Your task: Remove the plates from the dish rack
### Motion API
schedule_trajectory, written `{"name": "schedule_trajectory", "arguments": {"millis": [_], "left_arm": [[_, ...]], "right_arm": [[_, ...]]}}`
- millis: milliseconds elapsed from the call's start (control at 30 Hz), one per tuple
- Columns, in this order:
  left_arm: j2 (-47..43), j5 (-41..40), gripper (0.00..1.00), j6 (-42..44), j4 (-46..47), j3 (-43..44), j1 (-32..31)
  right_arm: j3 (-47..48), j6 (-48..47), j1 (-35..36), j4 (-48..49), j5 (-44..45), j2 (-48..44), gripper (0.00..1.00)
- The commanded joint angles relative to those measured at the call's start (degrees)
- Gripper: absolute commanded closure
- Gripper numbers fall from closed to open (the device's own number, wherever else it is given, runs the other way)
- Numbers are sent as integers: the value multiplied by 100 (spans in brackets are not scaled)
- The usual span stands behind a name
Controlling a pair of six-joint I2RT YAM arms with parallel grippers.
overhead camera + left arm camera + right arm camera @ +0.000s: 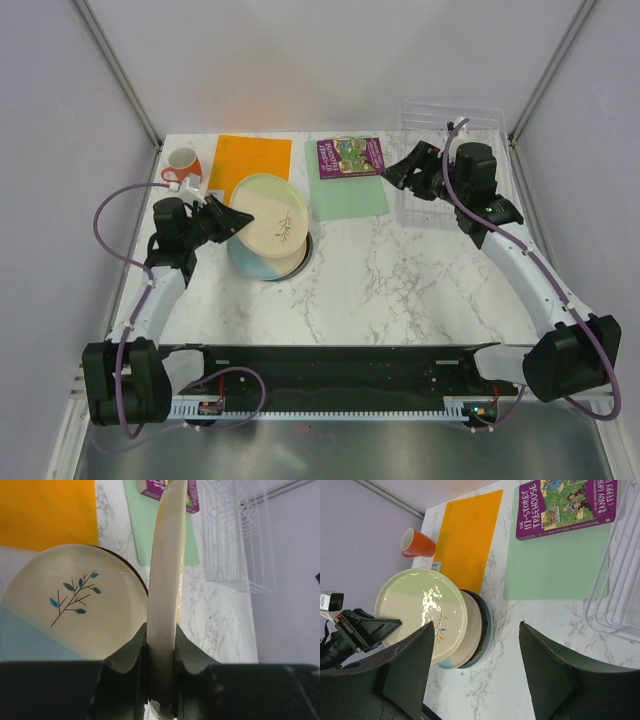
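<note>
Plate [270,212], glossy green-and-cream; leaf sprig

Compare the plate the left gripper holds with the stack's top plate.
Held plate is pale green and cream; top plate is light blue and cream. Held plate is tilted, clamped at its rim by the left gripper; top plate lies flat. Both are round with a leaf sprig.

Left gripper [231,219]: fingers [131,652] clamped on a plate [270,214] by its rim. Right gripper [402,170]: fingers spread, arm extended forward.

White arms [525,265], black joints; looping purple cables [99,220].
</note>
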Motion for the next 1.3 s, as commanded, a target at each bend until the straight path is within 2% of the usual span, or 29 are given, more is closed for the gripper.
{"name": "schedule_trajectory", "arguments": {"millis": [0, 267, 433, 767, 1267], "left_arm": [[-91, 1307, 98, -949, 2075, -83, 261], [217, 1738, 98, -1696, 3392, -663, 375], [393, 1834, 98, -1942, 3877, -1024, 542], [604, 1887, 98, -1837, 3746, -1331, 920], [1237, 1624, 98, -1828, 4107, -1806, 1026]], "right_arm": [[-37, -89, -18, 182, -91, 79, 25], [-81, -115, -27, 191, -100, 115, 25], [-116, -133, -18, 191, -100, 114, 25], [-133, -133, -27, 200, -118, 185, 25], [-204, -177, -27, 200, -109, 202, 26]]}}
